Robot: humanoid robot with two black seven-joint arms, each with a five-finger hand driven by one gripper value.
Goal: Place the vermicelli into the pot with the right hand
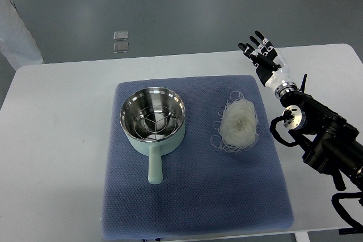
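Grey floor is filling the background beyond one white table (pixel 62 157), whose near edge and right corner are running out of the picture. One blue quilted mat (pixel 193 196) is lying across the middle of the table. On the mat's left half one pale green pot (pixel 153 120) is standing upright, its steel inside showing a wire rack at the bottom and its single handle pointing toward the robot's side. One bundle of vermicelli (pixel 238 124) is resting on the mat to the right of the pot, apart from it: a loose, whitish, translucent nest of thin strands, with stray loops curling out around its edge.

One arm is showing, coming in from the right edge, black and jointed, partly cut off at the lower right corner. Its right hand (pixel 262 55) is hovering over the table's far right part, beyond the mat's corner and well apart from the vermicelli, fingers (pixel 256 39) spread and grasping nothing.

Two small clear squares (pixel 120 41) are lying on the floor, too small to identify. A white shape (pixel 14 32) is being cut off at the left edge.
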